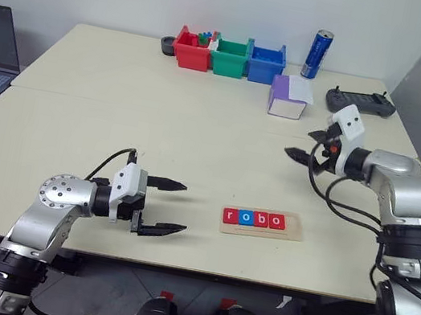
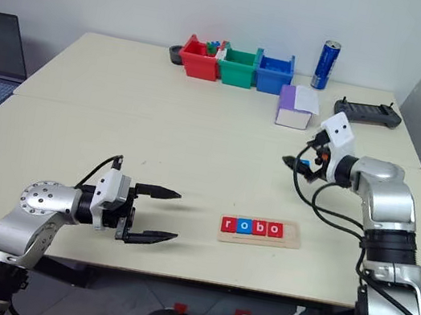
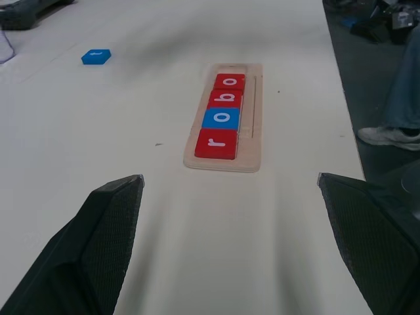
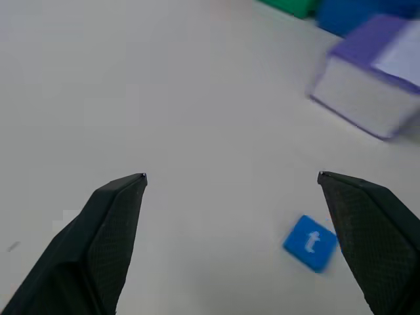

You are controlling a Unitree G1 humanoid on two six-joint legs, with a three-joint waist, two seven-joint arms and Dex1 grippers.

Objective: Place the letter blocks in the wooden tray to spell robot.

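My left pincer (image 1: 162, 207) hung open just left of the wooden tray (image 1: 262, 223), black tapered fingers spread, empty. The tray, a pale flat strip on the smooth cream bench (image 1: 117, 133), held four square letter blocks (image 1: 254, 218) reading r-o-b-o: red, blue, red, red, with its right end bare. My right pincer (image 4: 230, 190) was wide open, empty, above a loose blue "t" block (image 4: 310, 243) near the purple-and-white box (image 1: 289, 98), far behind the tray.

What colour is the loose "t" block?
Blue, with a white letter: small square t tile, clearest in the right wrist view.
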